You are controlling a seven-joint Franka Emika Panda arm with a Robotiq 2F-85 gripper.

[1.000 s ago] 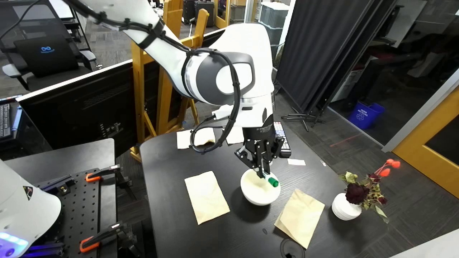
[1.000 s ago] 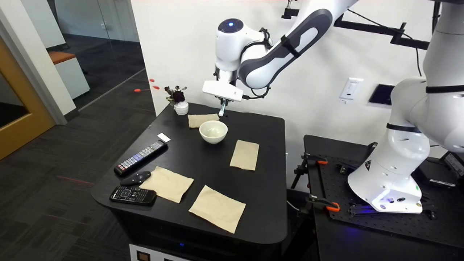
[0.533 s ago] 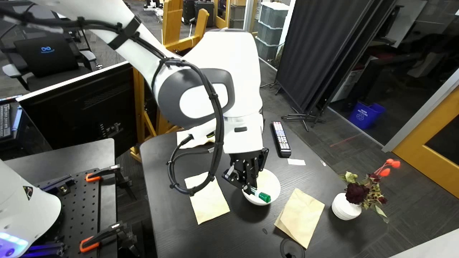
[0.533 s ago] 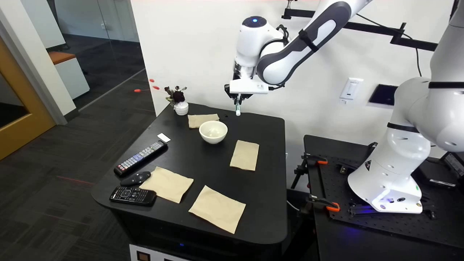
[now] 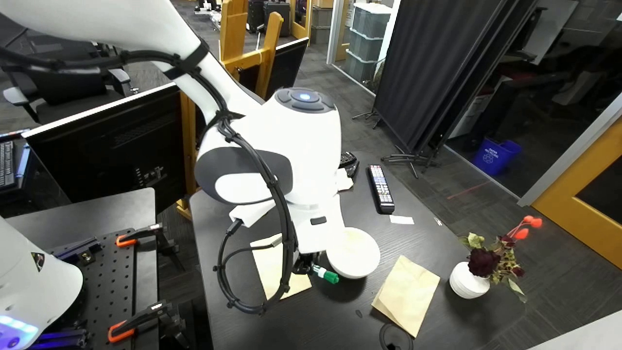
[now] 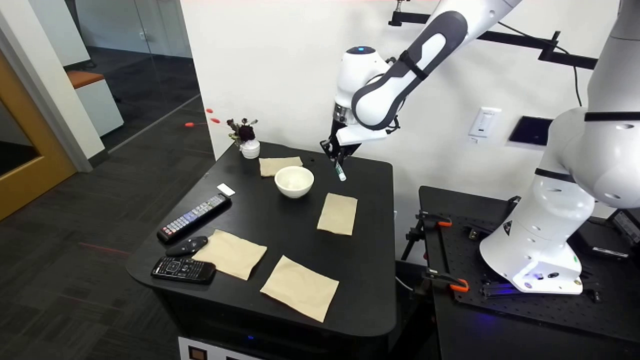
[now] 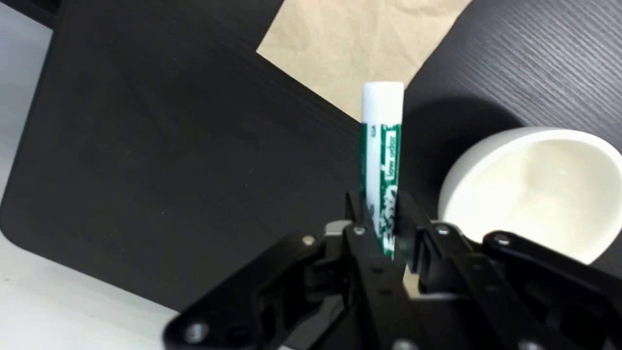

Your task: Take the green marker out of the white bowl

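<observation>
In an exterior view, two tan paper pieces (image 6: 300,288) lie on the near part of the black table (image 6: 370,280), a small remote (image 6: 183,270) to their left. Farther back lie a longer remote (image 6: 195,218), left, and a third paper piece (image 6: 338,214), right. Beyond these stands the white bowl (image 6: 294,190). To its right, above the table, the gripper (image 6: 338,162) has its jaws pinched around the green marker (image 6: 341,173), tilted and clear of the bowl. Far left is a white pot (image 6: 250,149) with dark flowers (image 6: 246,132).
</observation>
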